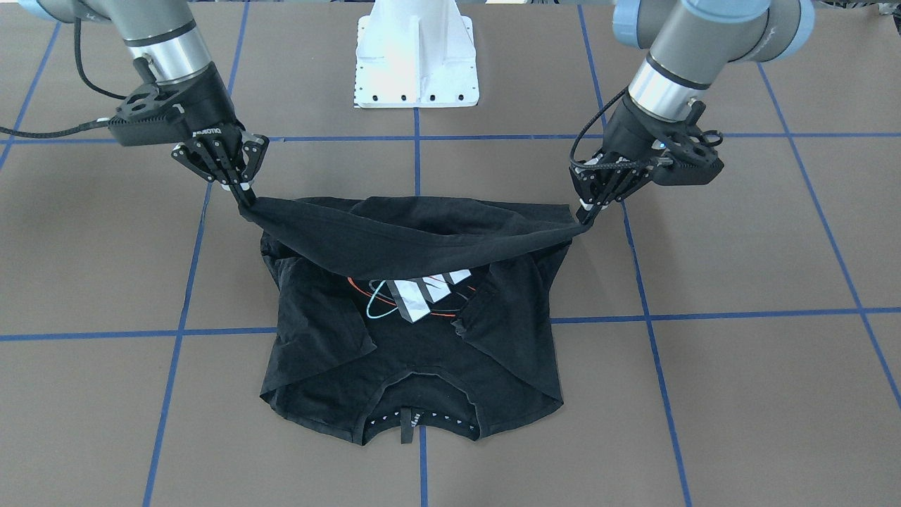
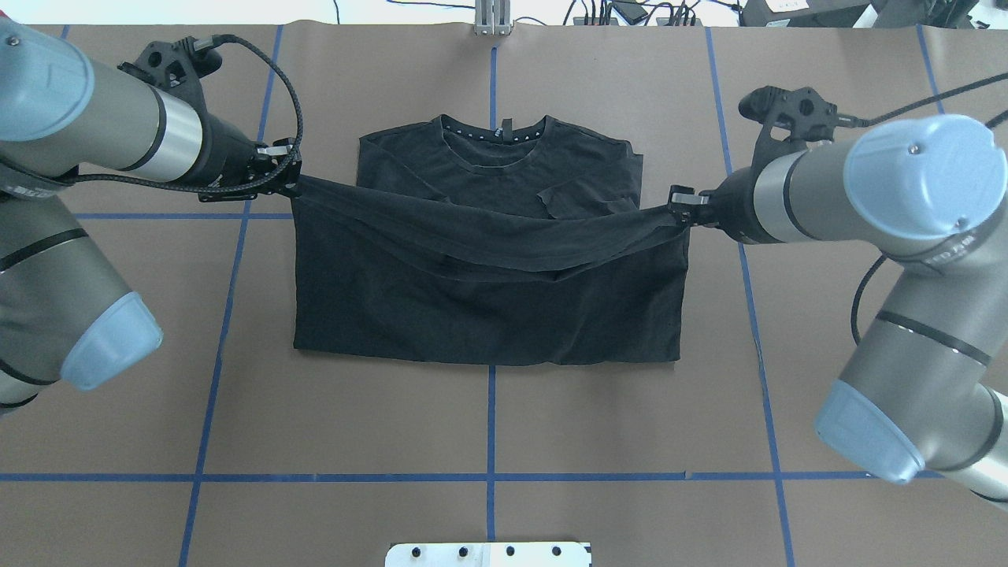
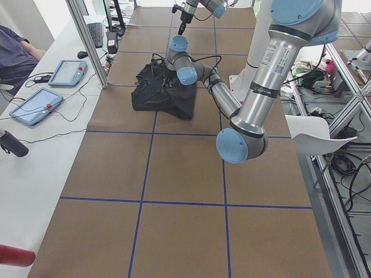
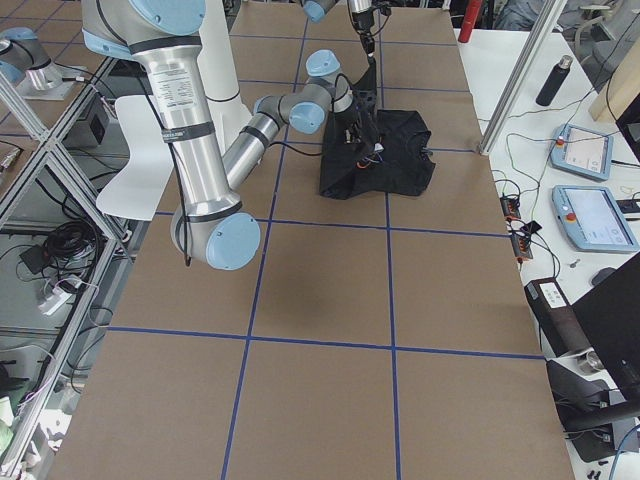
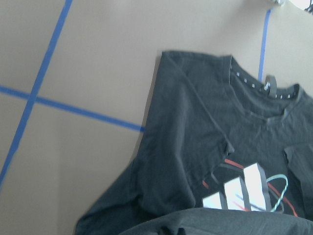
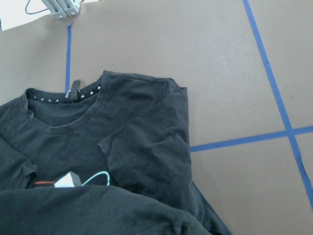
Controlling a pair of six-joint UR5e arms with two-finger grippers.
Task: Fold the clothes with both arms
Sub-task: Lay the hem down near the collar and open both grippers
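A black T-shirt (image 1: 422,373) lies on the brown table (image 1: 739,394), sleeves folded in. The left gripper (image 1: 590,211) and right gripper (image 1: 245,198) each pinch a hem corner, lifted, sagging between them. The front view shows the logo (image 1: 419,297) (the overhead view hides it).

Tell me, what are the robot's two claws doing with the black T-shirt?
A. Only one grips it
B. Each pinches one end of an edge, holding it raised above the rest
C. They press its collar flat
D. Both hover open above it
B: the left gripper and right gripper are each shut on an end of one edge of the T-shirt, and that edge sags between them, raised over the part lying on the table.
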